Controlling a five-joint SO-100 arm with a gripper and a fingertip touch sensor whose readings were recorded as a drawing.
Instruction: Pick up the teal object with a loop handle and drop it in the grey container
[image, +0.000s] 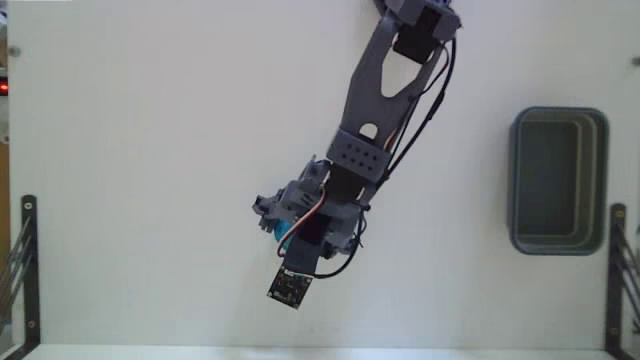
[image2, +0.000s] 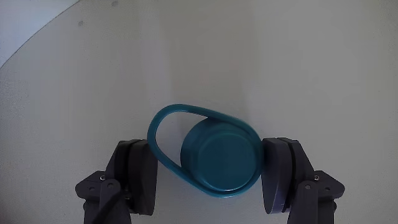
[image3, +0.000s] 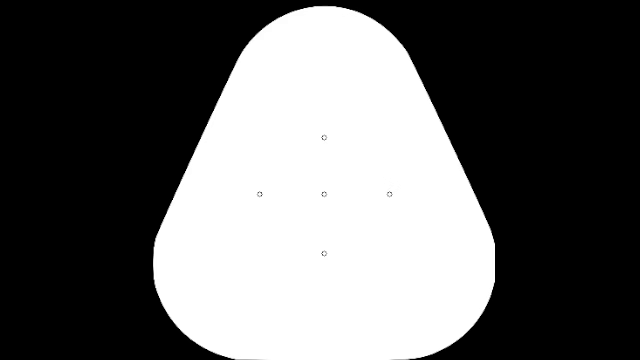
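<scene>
The gripper (image2: 208, 177) straddles the teal object with a loop handle (image2: 217, 163). In the wrist view the right finger (image2: 278, 180) touches the round body, and the left finger (image2: 138, 177) sits just outside the loop, at or very near its edge. The jaws are around the piece; whether they are actually clamping it cannot be told from these pictures, nor whether the piece is lifted or resting on the table (image: 150, 150).

In the fixed view the teal object shows only as a small blue patch (image: 281, 233) under the arm's wrist, well apart from the grey container (image: 558, 180), which lies far to its right near the table edge.

Failure risks from this state (judgement):

- Uneven contact. One finger would bear on the rigid body, the other on the thin loop. The loop may flex or fold, leaving a loose hold.
- Rotation. Squeezing off-centre could spin the round body out of the jaws.
- Drop in transit. The long swing to the grey container gives a weak hold time to slip.
- Early release. Opening short of the container's rim would land the piece outside it.
</scene>
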